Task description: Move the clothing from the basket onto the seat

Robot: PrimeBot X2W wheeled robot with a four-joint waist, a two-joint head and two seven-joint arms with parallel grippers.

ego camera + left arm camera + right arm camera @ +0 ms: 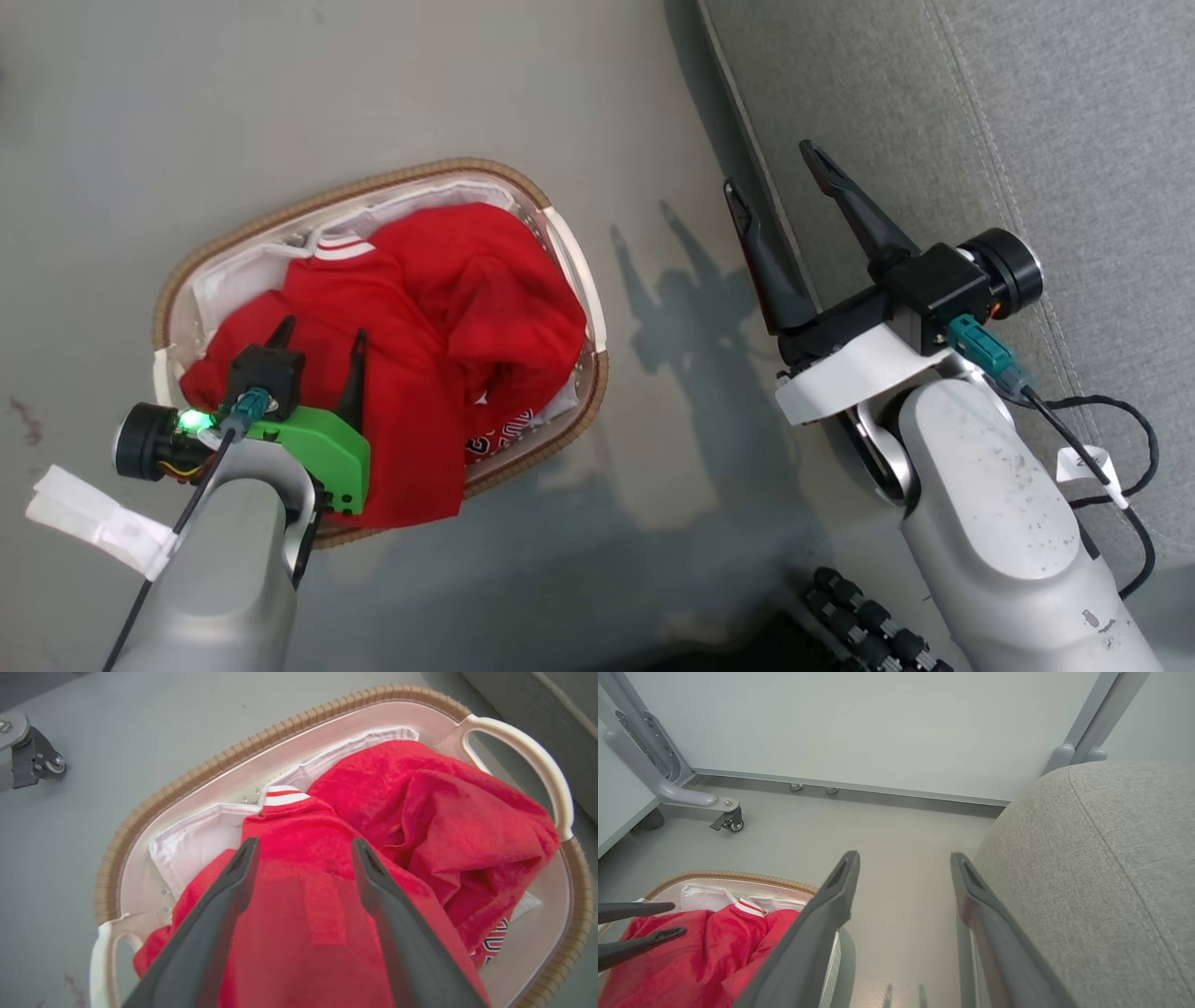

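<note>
Status: task not begun, as far as the views show. The clothing (420, 317) lies heaped in the basket (280, 217), covering most of the white liner (224, 285). One red fold hangs over the rim at the basket's near edge. The basket stands on the floor (373, 84), with a strip of floor between it and the seat (934, 112). No red fabric lies on the visible part of the seat.

Left pincer (322, 329): fingers apart, nothing held, poised over the near-left part of the heap with the tips pointing at the red cloth. Contact with the fabric: cannot tell.

Right pincer (770, 168): fingers apart, empty, over the seat's rounded edge, well apart from the basket.

Judgement: every step is left to do. Close on a garment, lift it clear of the rim, carry it across to the seat, release. Probably repeat, since the heap looks like more than one piece.
</note>
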